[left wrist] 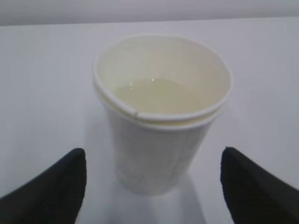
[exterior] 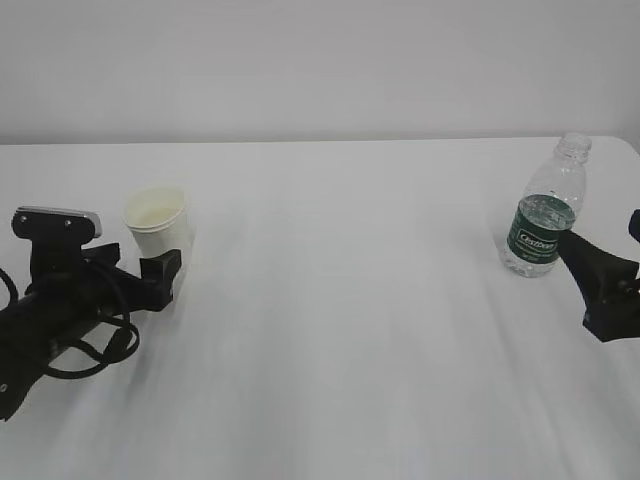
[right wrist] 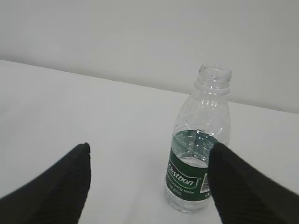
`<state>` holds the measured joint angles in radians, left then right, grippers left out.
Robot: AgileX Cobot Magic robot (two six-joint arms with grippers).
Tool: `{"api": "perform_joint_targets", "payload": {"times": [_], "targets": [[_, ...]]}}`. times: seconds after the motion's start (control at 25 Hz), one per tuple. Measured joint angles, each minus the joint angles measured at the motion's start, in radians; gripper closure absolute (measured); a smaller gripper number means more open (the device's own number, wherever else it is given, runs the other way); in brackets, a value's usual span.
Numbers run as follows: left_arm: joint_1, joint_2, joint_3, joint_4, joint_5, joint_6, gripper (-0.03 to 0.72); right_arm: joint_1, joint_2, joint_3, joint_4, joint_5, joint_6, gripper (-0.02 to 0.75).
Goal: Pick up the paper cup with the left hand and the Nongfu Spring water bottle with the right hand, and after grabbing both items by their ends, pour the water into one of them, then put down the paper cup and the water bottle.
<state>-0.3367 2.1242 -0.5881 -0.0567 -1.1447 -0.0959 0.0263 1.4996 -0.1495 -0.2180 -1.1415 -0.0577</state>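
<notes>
White paper cup (left wrist: 161, 116) upright on table (exterior: 340, 300), liquid inside | left hand (left wrist: 154, 182) spread wide, cup between fingers, we see no contact | C'estbon water bottle (right wrist: 198, 149) upright, uncapped, far right | right hand (right wrist: 149, 182) spread, bottle near one finger, contact unclear

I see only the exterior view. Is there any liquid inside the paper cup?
Observer: Yes. The left wrist view shows pale liquid low in the paper cup.
Operator: Do the left fingers touch the cup?
Observer: No. The left fingers stand open on either side, apart from it.
Operator: Is the bottle centred for the right arm?
Observer: No. The water bottle stands upright but off centre, partly behind one of the open right fingers.
</notes>
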Motion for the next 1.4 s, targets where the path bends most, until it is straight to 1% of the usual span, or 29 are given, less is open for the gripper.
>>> {"api": "perform_joint_targets", "payload": {"times": [0.2,0.44,0.68,0.84,0.92,1.16,1.28,1.4], "targets": [[0.0,-0.044,0.069,0.011,0.0,0.0,0.06,0.0,0.0,0.0,0.0,0.0,0.007,0.146],[0.0,-0.149,0.121,0.021,0.0,0.0,0.121,0.0,0.0,0.0,0.0,0.0,0.008,0.146],[0.0,-0.255,0.125,0.026,0.0,0.0,0.127,0.0,0.0,-0.014,0.0,0.0,0.008,0.146],[0.0,-0.326,0.125,0.026,0.007,0.0,0.128,0.0,0.0,-0.068,-0.001,0.021,0.008,0.146],[0.0,-0.376,0.127,0.026,0.039,0.0,0.128,0.0,0.0,-0.104,-0.002,0.049,0.008,0.146],[0.0,-0.532,0.129,0.026,0.229,0.0,0.128,0.0,0.0,-0.182,-0.004,0.123,0.031,0.146],[0.0,-0.615,0.115,0.024,0.372,0.0,0.128,0.0,-0.007,-0.211,-0.004,0.16,0.049,0.146],[0.0,-0.688,0.086,0.024,0.475,0.0,0.128,0.0,-0.041,-0.215,-0.004,0.186,0.058,0.147]]}}
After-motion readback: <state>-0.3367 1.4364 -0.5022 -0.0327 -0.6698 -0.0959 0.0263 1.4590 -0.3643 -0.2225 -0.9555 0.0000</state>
